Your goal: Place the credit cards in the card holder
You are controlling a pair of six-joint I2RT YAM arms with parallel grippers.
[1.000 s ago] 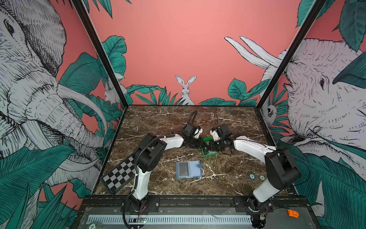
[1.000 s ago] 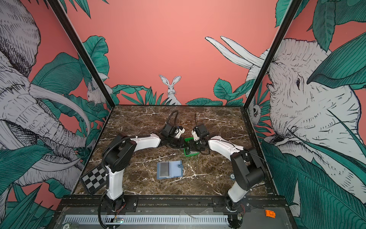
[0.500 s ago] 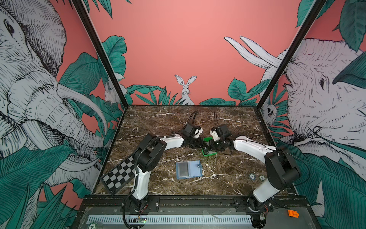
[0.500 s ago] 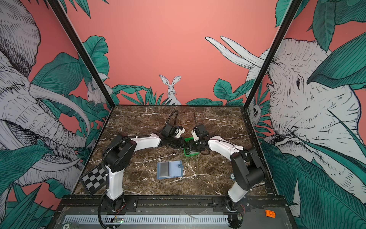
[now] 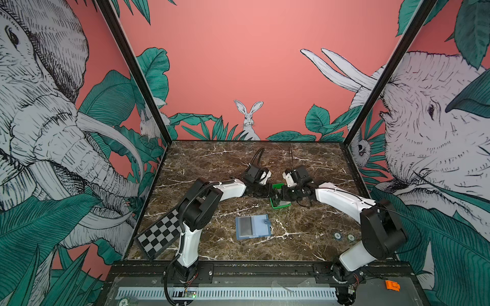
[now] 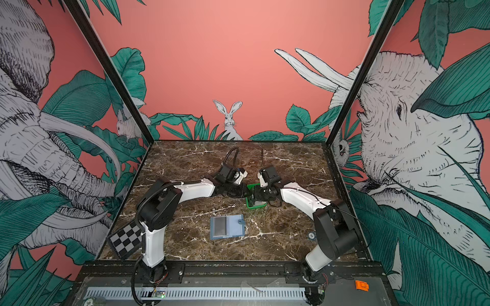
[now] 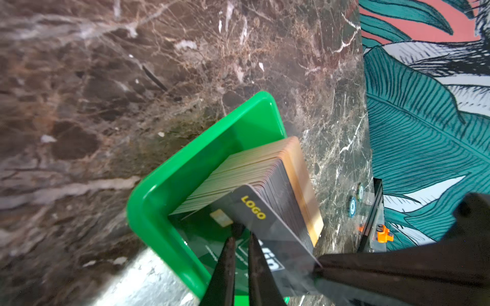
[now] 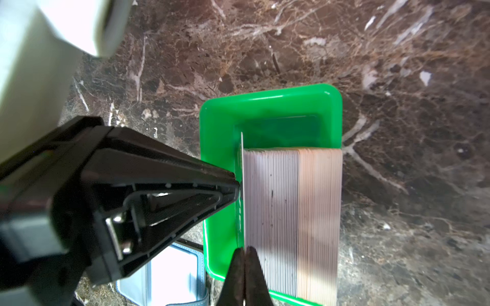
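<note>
In both top views your card holder (image 5: 253, 227) (image 6: 226, 227) is lying open near the green tray (image 5: 275, 207) holding the credit cards (image 5: 283, 203); left wrist: left gripper (image 7: 242, 231), barely parted, is touching the front card (image 7: 265, 227); right wrist: right gripper (image 8: 244, 250) is pinching it

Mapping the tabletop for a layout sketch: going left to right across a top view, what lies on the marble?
Checkerboard → card holder → green tray → two round tokens.
</note>
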